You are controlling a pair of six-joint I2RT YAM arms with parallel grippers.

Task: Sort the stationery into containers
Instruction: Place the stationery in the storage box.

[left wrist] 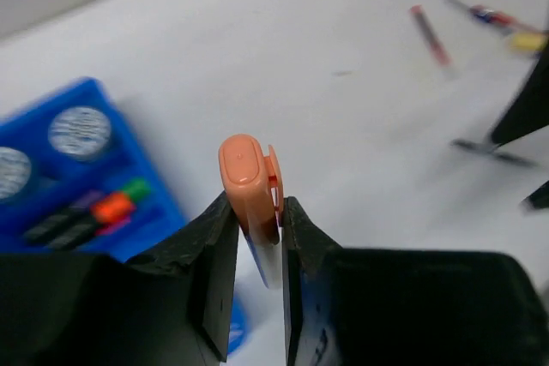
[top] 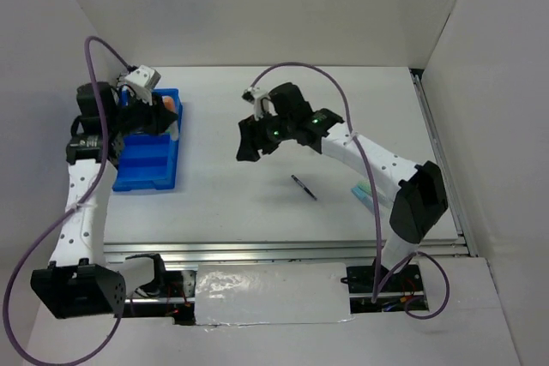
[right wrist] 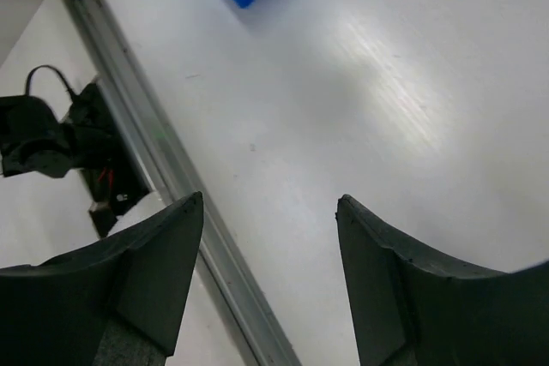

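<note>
My left gripper point(left wrist: 258, 205) is shut on an orange highlighter point(left wrist: 249, 179) that stands up between its fingers, cap on top. In the top view the left gripper point(top: 159, 117) hangs over the far end of the blue tray point(top: 146, 173). The tray point(left wrist: 163, 199) holds two tape rolls point(left wrist: 79, 131), an orange marker point(left wrist: 111, 207), a green marker point(left wrist: 135, 188) and dark pens point(left wrist: 51, 227). My right gripper point(top: 250, 145) hovers above mid-table; its fingers stand wide apart with nothing between them point(right wrist: 270, 201). A dark pen point(top: 304, 187) lies on the table. A light blue marker point(top: 362, 193) lies beside the right arm.
White walls enclose the table on the left, back and right. A metal rail point(top: 283, 248) runs along the near edge and shows in the right wrist view point(right wrist: 150, 130). More pens point(left wrist: 429, 33) and a yellow marker point(left wrist: 525, 40) lie blurred in the distance.
</note>
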